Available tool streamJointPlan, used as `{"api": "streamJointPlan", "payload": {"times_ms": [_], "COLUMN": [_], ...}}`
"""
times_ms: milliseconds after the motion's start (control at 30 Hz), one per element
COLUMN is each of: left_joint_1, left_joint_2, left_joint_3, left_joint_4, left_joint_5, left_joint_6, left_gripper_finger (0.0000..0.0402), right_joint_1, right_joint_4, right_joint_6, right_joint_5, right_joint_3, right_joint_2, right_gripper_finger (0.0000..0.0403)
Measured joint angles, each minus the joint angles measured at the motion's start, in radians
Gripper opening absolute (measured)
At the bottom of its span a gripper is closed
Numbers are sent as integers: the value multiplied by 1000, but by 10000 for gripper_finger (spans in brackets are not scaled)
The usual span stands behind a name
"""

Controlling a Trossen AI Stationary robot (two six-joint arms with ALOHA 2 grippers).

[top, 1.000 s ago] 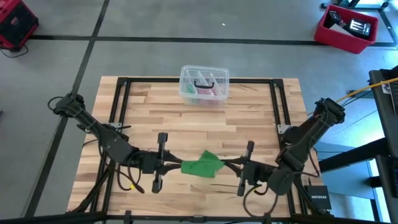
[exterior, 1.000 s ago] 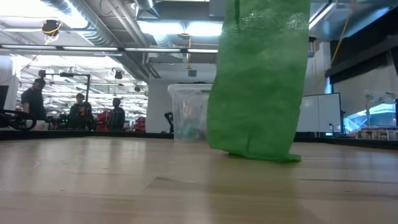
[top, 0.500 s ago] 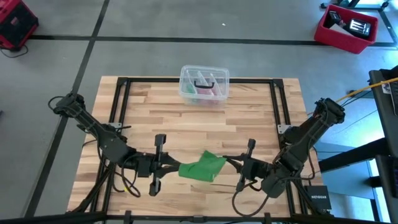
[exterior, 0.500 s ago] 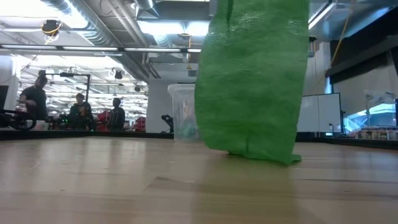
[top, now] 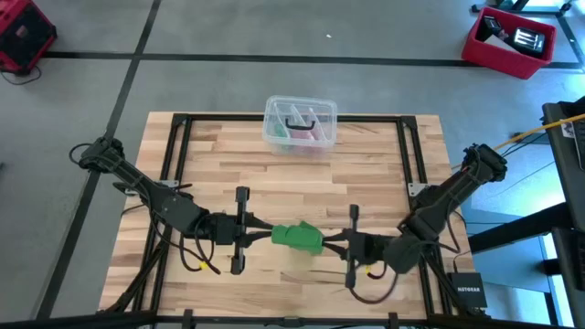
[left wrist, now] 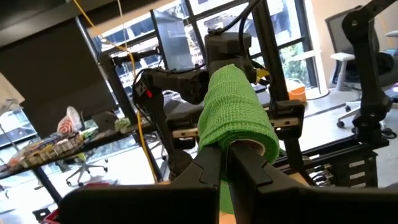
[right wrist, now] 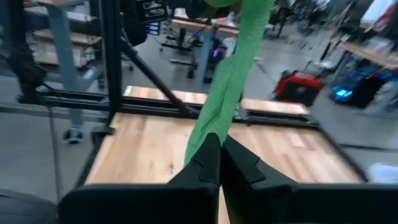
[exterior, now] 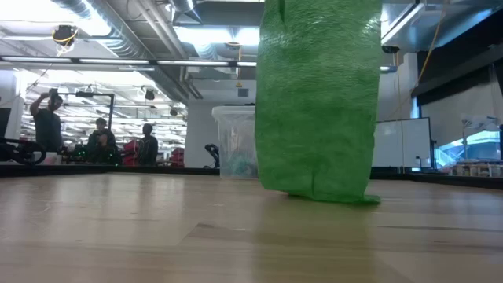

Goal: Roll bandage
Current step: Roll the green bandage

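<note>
The bright green bandage point(top: 297, 237) hangs bunched between my two grippers, over the near middle of the table. My left gripper point(top: 268, 236) is shut on its rolled end, a green cylinder point(left wrist: 236, 115) in the left wrist view. My right gripper point(top: 326, 243) is shut on the loose strip point(right wrist: 233, 68). In the low view the bandage point(exterior: 314, 102) hangs down as a wide sheet, and its lower edge point(exterior: 330, 194) rests on the wood. My left gripper holds the roll at its near end point(left wrist: 217, 142), where the roll's pale core shows beside the shut fingers point(left wrist: 249, 171). The fingers come in about level from the table's left, along the roll. The roll is lifted off the table. My right gripper pinches the gathered strip point(right wrist: 208, 134) between its two fingers, coming about level from the table's right. Several layers are bunched together there. From the fingers the strip runs away toward the left arm, off the table at the hold.
A clear plastic box point(top: 300, 124) stands at the far middle of the table. Black frame rails point(top: 174, 146) run along the left and right sides. A red bin point(top: 509, 41) sits on the floor beyond. People point(exterior: 98, 141) are in the room behind.
My left gripper has barely moved, and the right has gone slightly toward the table's left with a roll of the wrist. The bandage between them has gone from a spread patch to a narrower bunch. Its lower edge has stayed on the table.
</note>
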Motion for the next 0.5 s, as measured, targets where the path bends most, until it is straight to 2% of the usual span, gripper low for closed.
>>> {"api": "streamJointPlan", "payload": {"times_ms": [67, 133, 233, 333, 433, 500], "left_joint_1": [1, 1, -4, -17, -33, -37], "left_joint_2": [0, 0, -1, -7, -9, -9], "left_joint_3": [0, 0, 0, 0, 0, 0], "left_joint_4": [-5, -7, -8, -11, -11, -12], "left_joint_5": [-1, -2, -2, -2, -3, -2], "left_joint_6": [-5, -5, -4, -3, 14, 18], "left_gripper_finger": [2, 2, 2, 2, 2, 2], "right_joint_1": [-23, -41, -44, -22, 11, 29], "right_joint_4": [-7, -23, -72, -273, -459, -490], "right_joint_6": [61, 78, 59, 64, 143, 166], "right_joint_5": [-66, -126, -127, -135, -116, -100], "right_joint_3": [0, 0, 7, 79, 181, 227], "right_joint_2": [4, 4, -2, -21, -39, -39], "right_gripper_finger": [25, 59, 122, 181, 222, 239]}}
